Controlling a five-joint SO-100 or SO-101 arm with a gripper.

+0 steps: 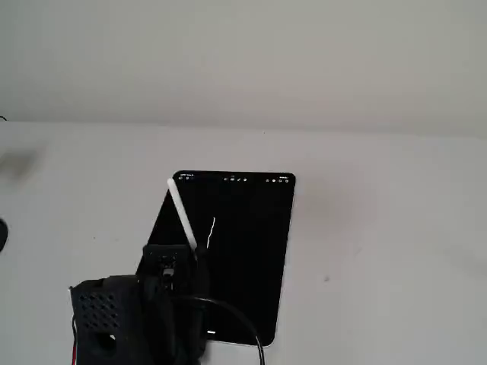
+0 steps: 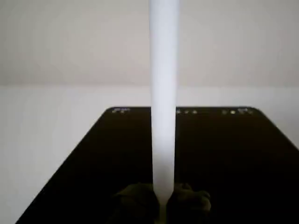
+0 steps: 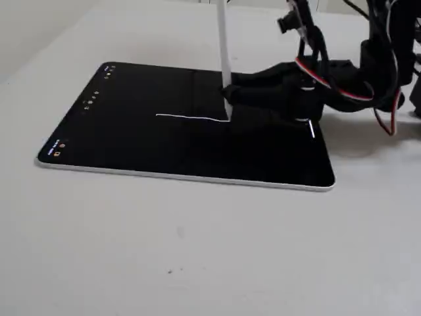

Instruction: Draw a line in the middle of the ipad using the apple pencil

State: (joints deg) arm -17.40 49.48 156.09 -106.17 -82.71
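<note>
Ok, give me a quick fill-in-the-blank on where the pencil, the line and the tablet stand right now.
1. The gripper is shut on the white ____.
2. The pencil stands nearly upright with its tip at one ____ of the line.
3. The line shows white on the tablet, whose screen is ____.
4. The tablet lies flat on a ____ table.

Missing words: pencil; end; black; white
</note>
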